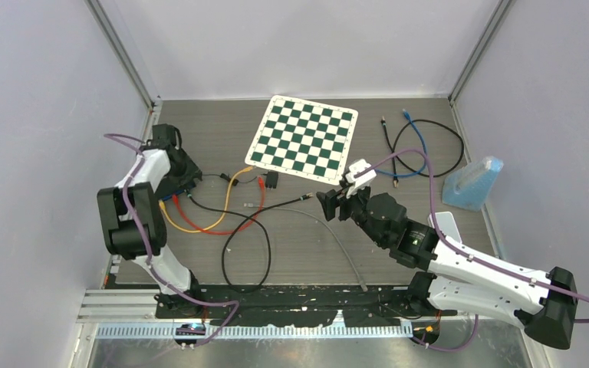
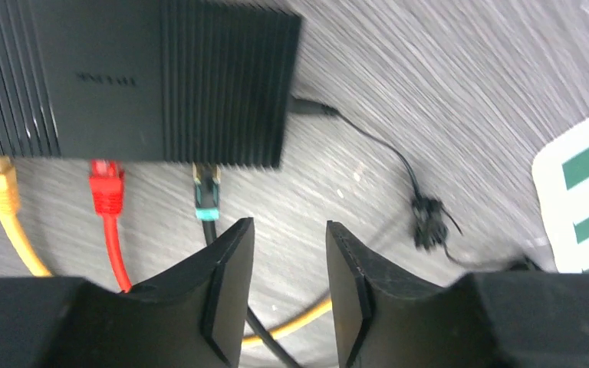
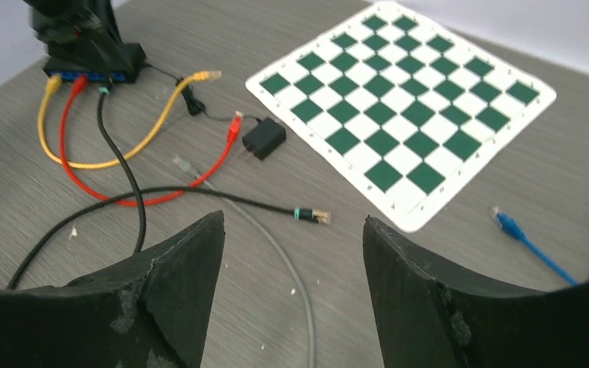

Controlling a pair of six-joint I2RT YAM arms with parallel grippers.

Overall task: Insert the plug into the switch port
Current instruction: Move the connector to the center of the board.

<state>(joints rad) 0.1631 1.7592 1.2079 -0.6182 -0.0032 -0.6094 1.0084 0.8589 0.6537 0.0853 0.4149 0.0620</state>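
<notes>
Teal-banded plug [image 2: 206, 192] sits at a port of the black switch [image 2: 161, 77], beside the red plug [image 2: 107, 184]; whether it is fully seated cannot be told. A half-latched plug could slip out if the left gripper [image 2: 287, 230], on backing away, catches the black cable [image 2: 210, 231] that runs under its finger; the light switch could also slide. The left gripper stands just behind the plug, jaws parted, holding nothing; its arm is folded along the table's left edge. The right gripper [image 3: 291, 230] hovers above mid-table near the chessboard mat [image 1: 304, 138], jaws wide and empty.
</notes>
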